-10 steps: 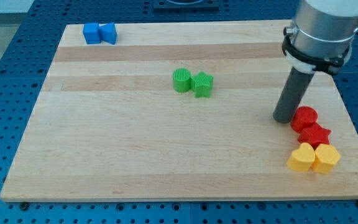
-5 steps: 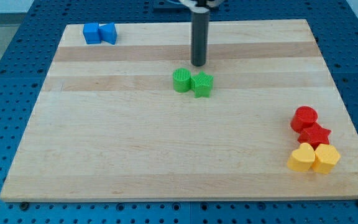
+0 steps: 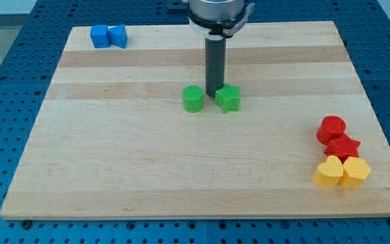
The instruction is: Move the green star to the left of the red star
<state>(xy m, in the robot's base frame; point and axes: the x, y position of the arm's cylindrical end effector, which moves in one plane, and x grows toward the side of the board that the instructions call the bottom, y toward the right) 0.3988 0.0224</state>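
Observation:
The green star (image 3: 227,99) lies near the board's middle, with a green round block (image 3: 193,99) a short gap to its left. My tip (image 3: 213,93) is down between the two green blocks, at their upper side, close against the star's left edge. The red star (image 3: 343,146) lies far off at the view's lower right, just below a red round block (image 3: 332,127).
Two yellow blocks, a heart (image 3: 328,172) and a hexagon-like one (image 3: 355,172), sit just below the red star. Two blue blocks (image 3: 108,36) sit together at the board's top left. The wooden board (image 3: 147,169) ends close to the right of the red and yellow blocks.
My tip moved from the red blocks to the far side of the green pair, then moved in between them. The green round block shifted left and the green star shifted right, so they now stand apart.

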